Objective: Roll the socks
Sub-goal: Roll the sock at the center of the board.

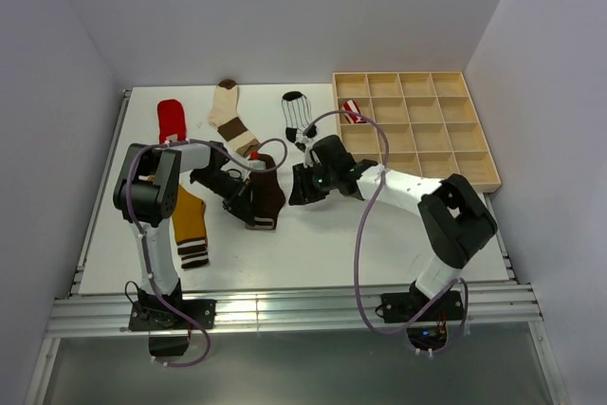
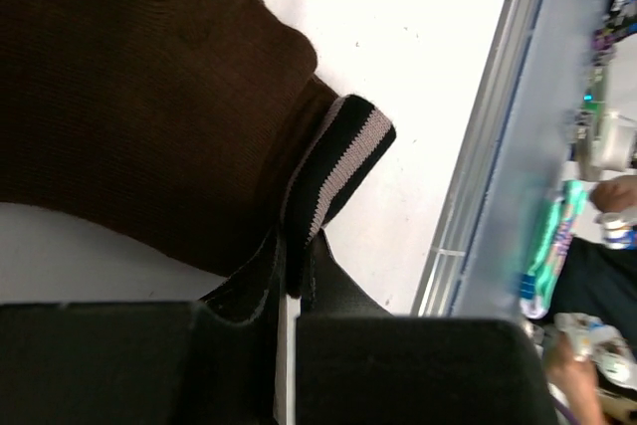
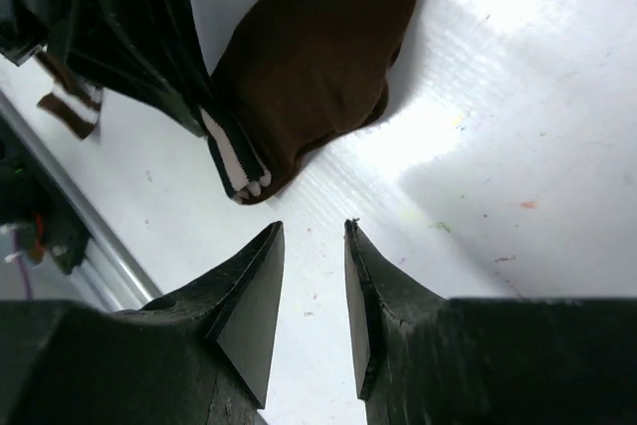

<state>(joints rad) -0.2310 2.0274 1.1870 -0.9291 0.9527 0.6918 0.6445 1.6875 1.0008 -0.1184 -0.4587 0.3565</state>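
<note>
Here, the left pincer point(image 2: 291, 281) is clamped on the striped cuff point(image 2: 343, 161) of the dark brown sock point(image 1: 269, 189) at mid-tabletop point(image 1: 322, 244). The right pincer point(image 3: 314, 246) stands open and empty just beside the sock.

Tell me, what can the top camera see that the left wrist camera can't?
Only the top view shows the wooden compartment tray, the plain red fabric sock and the mustard sock with a striped cuff. Only the left wrist view shows up close how the left gripper pinches the black-and-grey striped cuff. Both show the dark brown fabric sock on the white table.
</note>
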